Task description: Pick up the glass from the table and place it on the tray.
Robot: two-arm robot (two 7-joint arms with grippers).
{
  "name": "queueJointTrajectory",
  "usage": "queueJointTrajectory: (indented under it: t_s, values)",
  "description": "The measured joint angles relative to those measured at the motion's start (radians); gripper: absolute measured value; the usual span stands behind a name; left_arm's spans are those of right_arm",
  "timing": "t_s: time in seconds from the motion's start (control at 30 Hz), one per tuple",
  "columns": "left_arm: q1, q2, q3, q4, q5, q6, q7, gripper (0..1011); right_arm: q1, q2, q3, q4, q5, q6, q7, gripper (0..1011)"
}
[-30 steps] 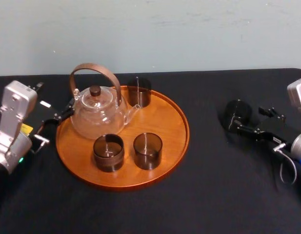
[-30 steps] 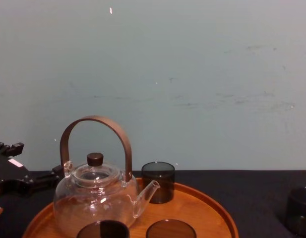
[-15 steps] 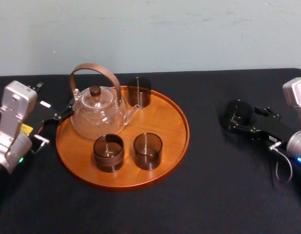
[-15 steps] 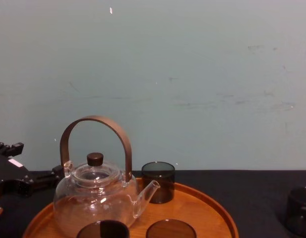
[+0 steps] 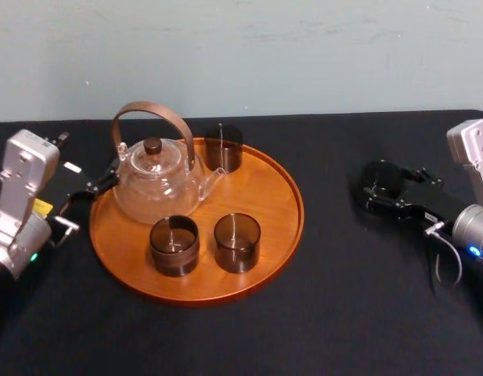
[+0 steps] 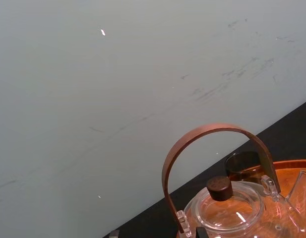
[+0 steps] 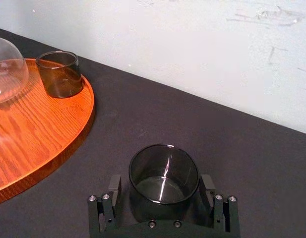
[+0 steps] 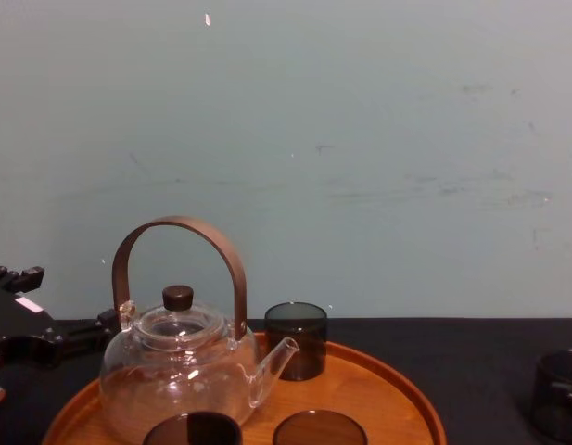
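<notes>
Now your right gripper (image 7: 161, 183) has slid forward over the last second. The glass (image 5: 382, 178), which had stood just ahead of the fingertips, now sits deep between the fingers (image 7: 115, 184). The glass itself has not shifted: it stands upright on the table (image 5: 343, 313) toward the right edge, well apart from the tray (image 5: 268, 200).

The jaws are spread, one on each side of the glass. The right wrist view seems to show a narrow gap at either wall, so you hold nothing yet. I judge the approach still under way; closing and lifting are still to come before the carry.

On the tray, the teapot (image 5: 156, 184) fills the far left part and three glasses (image 5: 237, 241) stand around it. The bare wood on the side nearest your glass looks like the easiest landing spot.

Your left gripper (image 5: 84, 160) stays parked near the table's left edge, fingers apart, just beside the tray.
</notes>
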Motion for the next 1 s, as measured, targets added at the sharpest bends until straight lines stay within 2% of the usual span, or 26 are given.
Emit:
queueJointTrajectory:
  t_s: [0.47,1.0]
  values:
    - [0.0,0.0,0.0,0.0,0.0,0.0,0.0,1002,0.041,-0.015,-0.018,0.052,-0.002,-0.013,0.012,1002]
    - [0.0,0.0,0.0,0.0,0.0,0.0,0.0,1001,0.064,-0.023,-0.036,0.079,-0.012,-0.027,0.02,1002]
